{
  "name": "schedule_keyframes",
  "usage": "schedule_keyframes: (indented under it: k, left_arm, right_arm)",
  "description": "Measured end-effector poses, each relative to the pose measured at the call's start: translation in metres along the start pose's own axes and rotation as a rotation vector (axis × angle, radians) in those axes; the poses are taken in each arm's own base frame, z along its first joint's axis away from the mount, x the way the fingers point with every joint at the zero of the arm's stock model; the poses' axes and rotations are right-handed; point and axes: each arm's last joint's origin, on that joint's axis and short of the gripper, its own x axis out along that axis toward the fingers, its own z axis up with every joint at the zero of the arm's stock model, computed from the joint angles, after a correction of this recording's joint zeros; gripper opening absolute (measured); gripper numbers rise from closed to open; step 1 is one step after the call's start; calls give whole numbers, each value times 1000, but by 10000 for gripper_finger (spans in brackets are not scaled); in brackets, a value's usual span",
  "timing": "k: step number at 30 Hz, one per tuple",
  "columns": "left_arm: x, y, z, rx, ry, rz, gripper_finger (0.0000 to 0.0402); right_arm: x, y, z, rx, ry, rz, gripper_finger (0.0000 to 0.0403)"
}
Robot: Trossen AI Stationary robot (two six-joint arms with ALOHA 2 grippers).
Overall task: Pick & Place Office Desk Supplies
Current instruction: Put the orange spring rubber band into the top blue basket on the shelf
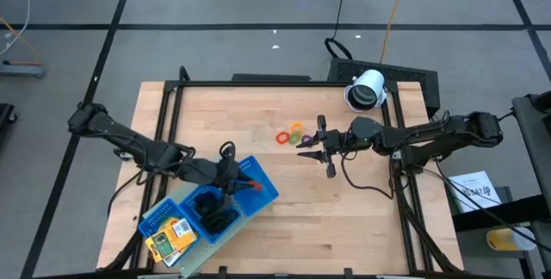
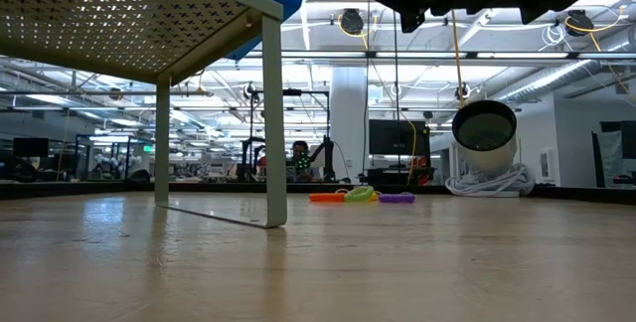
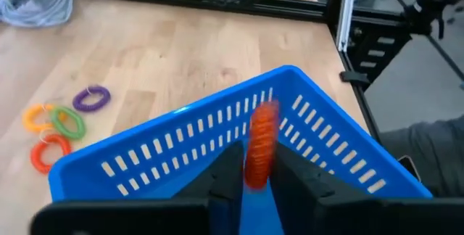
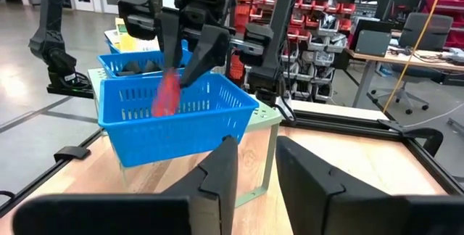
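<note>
Nearest you, on the tabletop (image 1: 284, 219), sits the blue tray (image 1: 263, 195) on its pale perforated stand, with two yellow packs (image 1: 170, 238) in the end compartment and black clips (image 1: 211, 210) in the middle one. Your left pincer (image 1: 242, 183) hangs over the tray's last compartment, and a blurred red ring (image 3: 260, 146) sits between its fingers (image 3: 226, 173); whether they are gripping it, I cannot tell. Past the tray, the loose rings (image 1: 292, 134) lie clustered mid-tabletop: orange, green, yellow and purple. Just beside them your right pincer (image 1: 325, 148) hovers, fingers parted, holding nothing. Farthest back lies the white cylinder (image 1: 366, 90).
</note>
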Motion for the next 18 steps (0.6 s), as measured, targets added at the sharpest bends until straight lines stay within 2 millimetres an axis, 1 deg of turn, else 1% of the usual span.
schedule_keyframes:
  k: [3, 7, 11, 15, 18]
  left_arm:
    - [-1, -2, -2, -18, 13, -3, 100]
    - [-1, -2, -5, 10, 43, 3, 141]
    - [-2, -1, -5, 13, 46, 4, 169]
    - [-15, 0, 4, -7, -20, -20, 187]
    - [-26, 1, 11, -19, -89, -40, 194]
  right_arm:
    - [0, 0, 0, 0, 1, 0, 92]
    - [0, 0, 0, 1, 1, 1, 99]
    - [1, 1, -2, 3, 9, 4, 102]
    - [8, 4, -10, 56, 32, 21, 99]
    - [19, 8, -22, 85, 56, 39, 94]
